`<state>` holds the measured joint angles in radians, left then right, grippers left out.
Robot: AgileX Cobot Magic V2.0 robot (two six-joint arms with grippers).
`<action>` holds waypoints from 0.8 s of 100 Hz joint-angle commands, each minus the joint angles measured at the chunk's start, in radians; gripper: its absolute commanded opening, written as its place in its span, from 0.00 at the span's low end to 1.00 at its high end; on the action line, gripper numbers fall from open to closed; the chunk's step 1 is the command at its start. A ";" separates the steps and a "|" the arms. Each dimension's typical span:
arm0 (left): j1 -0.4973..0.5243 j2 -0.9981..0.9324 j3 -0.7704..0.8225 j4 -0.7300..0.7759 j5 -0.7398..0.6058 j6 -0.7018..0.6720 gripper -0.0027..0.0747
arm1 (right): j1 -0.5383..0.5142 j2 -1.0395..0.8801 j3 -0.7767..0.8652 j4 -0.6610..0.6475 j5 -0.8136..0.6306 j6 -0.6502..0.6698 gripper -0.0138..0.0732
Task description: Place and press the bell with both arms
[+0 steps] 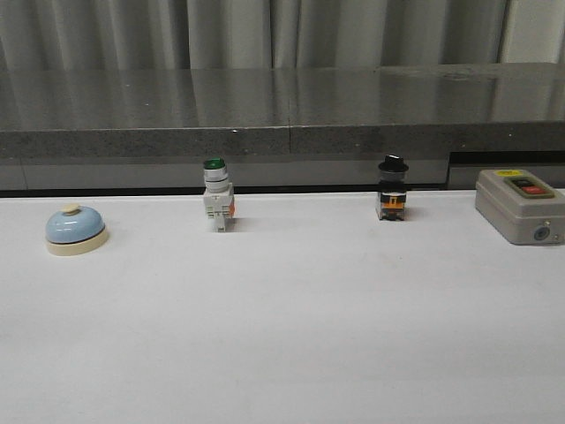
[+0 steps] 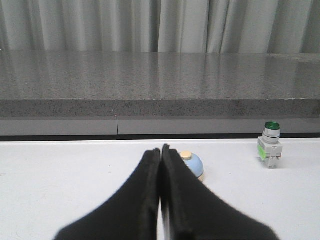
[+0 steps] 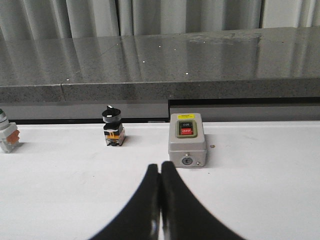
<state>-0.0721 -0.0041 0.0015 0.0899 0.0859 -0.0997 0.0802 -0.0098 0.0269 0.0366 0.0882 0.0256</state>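
The light-blue bell (image 1: 76,229) with a cream base and cream knob stands at the far left of the white table. In the left wrist view the bell (image 2: 194,163) shows just beyond and beside my left gripper (image 2: 160,149), partly hidden by one finger. The left gripper is shut and empty. My right gripper (image 3: 160,165) is shut and empty, a short way in front of the grey switch box (image 3: 187,138). Neither arm shows in the front view.
A green-capped white push-button switch (image 1: 217,194) and a black-capped switch (image 1: 392,188) stand along the table's back. The grey ON/OFF switch box (image 1: 520,205) sits at the far right. A dark stone ledge (image 1: 282,110) and curtains lie behind.
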 commanded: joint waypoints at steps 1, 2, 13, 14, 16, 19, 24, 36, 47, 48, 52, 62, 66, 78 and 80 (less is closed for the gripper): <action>0.002 -0.029 0.041 0.000 -0.086 -0.006 0.01 | 0.000 -0.019 -0.014 -0.001 -0.082 -0.004 0.09; 0.002 -0.029 0.041 0.000 -0.086 -0.006 0.01 | 0.000 -0.019 -0.014 -0.001 -0.082 -0.004 0.09; 0.002 -0.029 0.041 0.000 -0.086 -0.006 0.01 | 0.000 -0.019 -0.014 -0.001 -0.082 -0.004 0.09; 0.002 -0.029 0.041 0.000 -0.086 -0.006 0.01 | 0.000 -0.019 -0.014 -0.001 -0.082 -0.004 0.09; 0.002 -0.029 0.041 0.000 -0.086 -0.006 0.01 | 0.000 -0.019 -0.014 -0.001 -0.082 -0.004 0.09; 0.002 -0.029 0.041 0.000 -0.086 -0.006 0.01 | 0.000 -0.019 -0.014 -0.001 -0.082 -0.004 0.09; 0.002 -0.029 0.041 0.000 -0.086 -0.006 0.01 | 0.000 -0.019 -0.014 -0.001 -0.082 -0.004 0.09; 0.002 -0.029 0.041 0.000 -0.086 -0.006 0.01 | 0.000 -0.019 -0.014 -0.001 -0.082 -0.004 0.09; 0.002 -0.029 0.041 -0.002 -0.092 -0.006 0.01 | 0.000 -0.019 -0.014 -0.001 -0.082 -0.004 0.09; 0.002 -0.029 0.041 -0.002 -0.092 -0.006 0.01 | 0.000 -0.019 -0.014 -0.001 -0.082 -0.004 0.09; 0.002 -0.029 0.036 -0.002 -0.092 -0.006 0.01 | 0.000 -0.019 -0.014 -0.001 -0.082 -0.004 0.09; 0.002 -0.025 0.020 -0.008 -0.086 -0.006 0.01 | 0.000 -0.019 -0.014 -0.001 -0.082 -0.004 0.09; 0.002 -0.017 0.003 -0.027 -0.076 -0.006 0.01 | 0.000 -0.019 -0.014 -0.001 -0.082 -0.004 0.09; 0.002 0.039 -0.086 -0.048 0.013 -0.006 0.01 | 0.000 -0.019 -0.014 -0.001 -0.082 -0.004 0.09; 0.002 0.054 -0.105 -0.051 0.028 -0.006 0.01 | 0.000 -0.019 -0.014 -0.001 -0.082 -0.004 0.09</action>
<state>-0.0721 0.0006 -0.0176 0.0586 0.1318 -0.0997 0.0802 -0.0098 0.0269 0.0366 0.0882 0.0256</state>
